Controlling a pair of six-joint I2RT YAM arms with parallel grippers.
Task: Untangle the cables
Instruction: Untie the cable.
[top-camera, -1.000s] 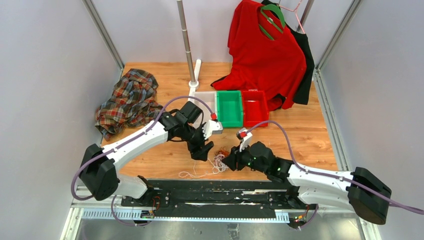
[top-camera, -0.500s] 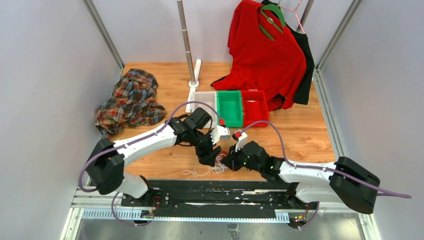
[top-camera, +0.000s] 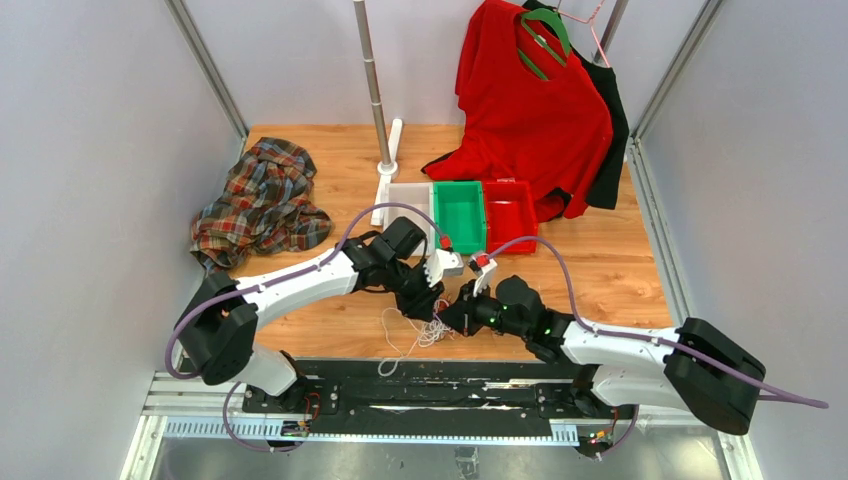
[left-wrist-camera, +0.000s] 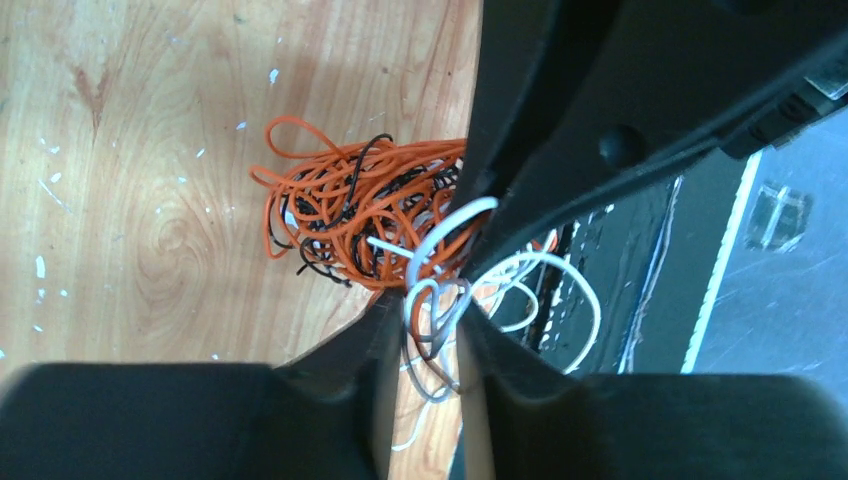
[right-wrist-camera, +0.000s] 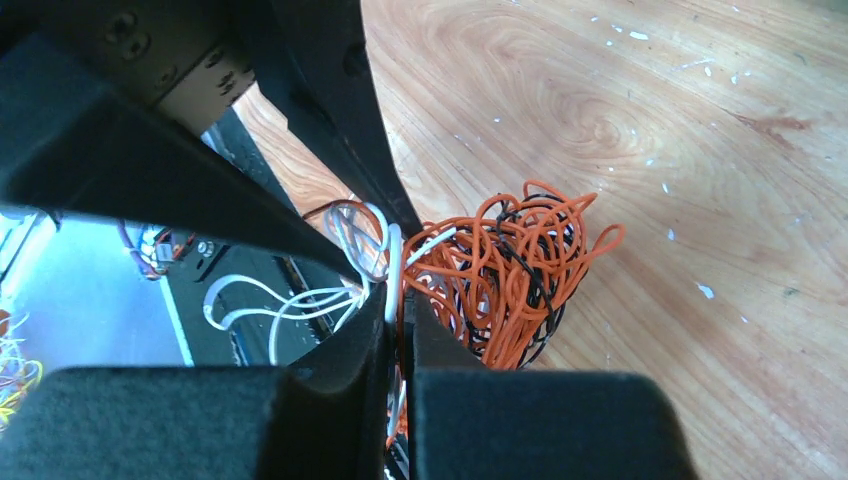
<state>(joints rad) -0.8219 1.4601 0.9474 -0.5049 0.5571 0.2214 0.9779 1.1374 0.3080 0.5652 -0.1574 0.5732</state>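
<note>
Gripping from both sides, we hold the cables (left-wrist-camera: 372, 215) just above the wooden table (top-camera: 620, 270): our right gripper (right-wrist-camera: 398, 318) is clamped tight on white strands, our left gripper (left-wrist-camera: 425, 330) pinching white loops beside the orange-and-black knot, near the front edge.

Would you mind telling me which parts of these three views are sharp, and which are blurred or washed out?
Top external: evenly lit and sharp, though the tangle of thin orange, black and white cables is too small to resolve. Left wrist: the cables are crisp, the dark fingers blurred, the right edge pale. Right wrist: the wooden table is sharp, the fingers soft.
</note>
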